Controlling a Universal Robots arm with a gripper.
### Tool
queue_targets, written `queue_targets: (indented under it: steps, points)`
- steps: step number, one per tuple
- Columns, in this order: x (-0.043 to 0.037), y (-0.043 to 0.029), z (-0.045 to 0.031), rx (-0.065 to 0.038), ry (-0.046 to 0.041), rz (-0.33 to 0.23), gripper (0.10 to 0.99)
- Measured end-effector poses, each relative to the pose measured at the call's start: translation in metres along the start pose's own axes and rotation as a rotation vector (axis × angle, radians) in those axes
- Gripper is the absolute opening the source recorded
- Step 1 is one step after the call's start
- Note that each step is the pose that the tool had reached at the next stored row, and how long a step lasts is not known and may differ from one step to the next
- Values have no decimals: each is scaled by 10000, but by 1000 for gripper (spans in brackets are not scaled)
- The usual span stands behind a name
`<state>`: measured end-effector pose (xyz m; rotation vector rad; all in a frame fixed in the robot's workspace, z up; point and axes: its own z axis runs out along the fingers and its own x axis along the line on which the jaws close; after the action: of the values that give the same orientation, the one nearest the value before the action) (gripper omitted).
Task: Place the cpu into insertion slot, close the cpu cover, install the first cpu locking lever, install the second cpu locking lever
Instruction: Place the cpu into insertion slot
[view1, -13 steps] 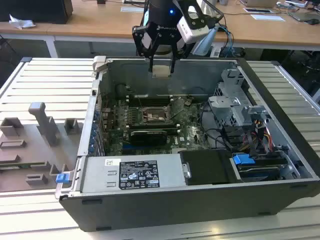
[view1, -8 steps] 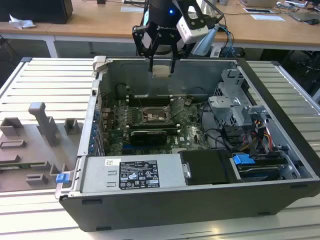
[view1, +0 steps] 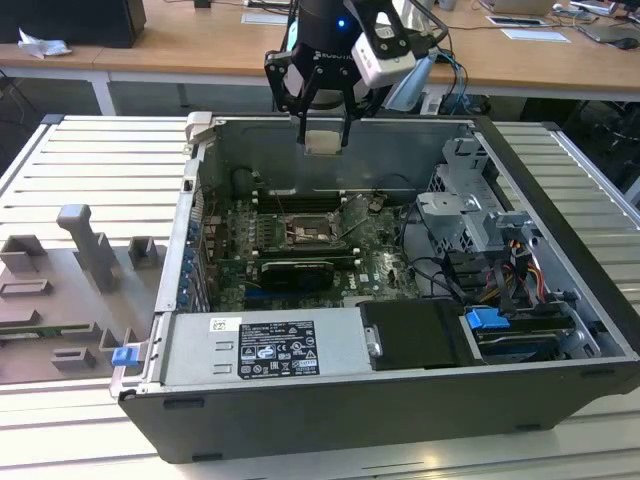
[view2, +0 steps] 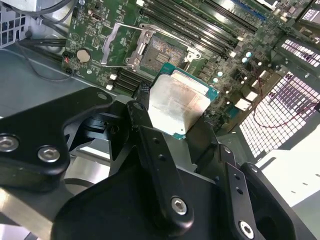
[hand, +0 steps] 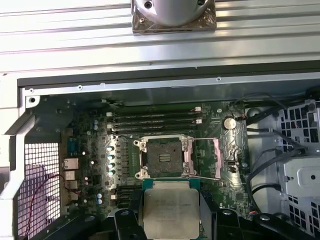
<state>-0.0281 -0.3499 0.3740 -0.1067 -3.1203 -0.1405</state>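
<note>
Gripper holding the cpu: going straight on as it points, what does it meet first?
Likely the insertion slot or the board just beside it, the cpu touching first; nothing shows between, though depth is unclear.

No legible txt; PSU label (view1: 276, 350) print unreadable.

In the exterior view the arm (view1: 320, 20) is cut off above; in the second wrist view fingers (view2: 146, 122) cover edges of the cpu (view2: 177, 107).
</note>
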Motion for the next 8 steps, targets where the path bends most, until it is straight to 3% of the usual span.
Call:
queue_targets:
  steps: [8]
  points:
    - [0,0,1,-8,-32,348,537]
